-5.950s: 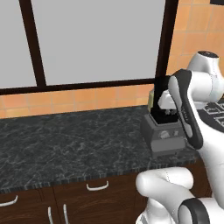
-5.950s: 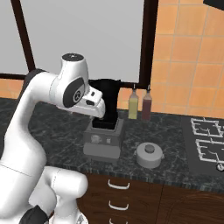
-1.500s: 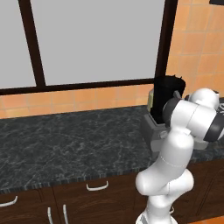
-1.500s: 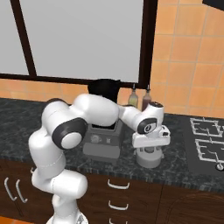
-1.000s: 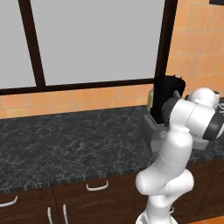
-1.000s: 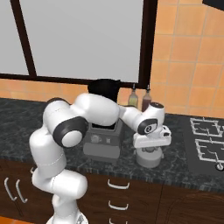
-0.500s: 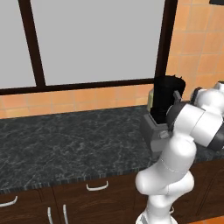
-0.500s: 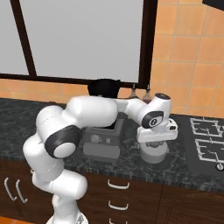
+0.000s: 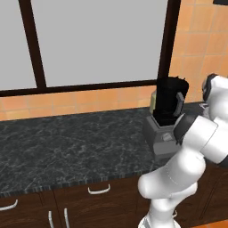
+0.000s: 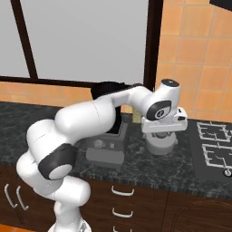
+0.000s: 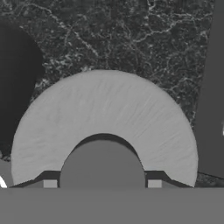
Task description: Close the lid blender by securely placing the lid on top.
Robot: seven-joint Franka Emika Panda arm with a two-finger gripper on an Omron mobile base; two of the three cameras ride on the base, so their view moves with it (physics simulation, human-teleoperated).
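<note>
The lid (image 10: 161, 143), a light grey round cap, hangs just above the dark counter, right of the blender. My gripper (image 10: 161, 135) points down and is shut on the lid's central knob. In the hand view the lid (image 11: 105, 113) spreads wide below the gripper (image 11: 102, 183), with the knob between the fingertips. The blender's boxy grey base (image 10: 106, 152) stands left of the lid, and my arm covers most of its dark jar (image 10: 119, 123). From the left base view the blender's jar (image 9: 169, 102) stands open-topped on its base (image 9: 161, 139).
A stove top with burners (image 10: 214, 145) lies right of the lid. A yellowish bottle (image 9: 152, 102) stands behind the blender against the tiled wall. A window runs along the back. Dark marble counter (image 9: 71, 147) stretches left, with drawers below.
The hand has risen with the lid, lifting it a little off the counter. The arm's upper links have swung lower and away from the blender.
</note>
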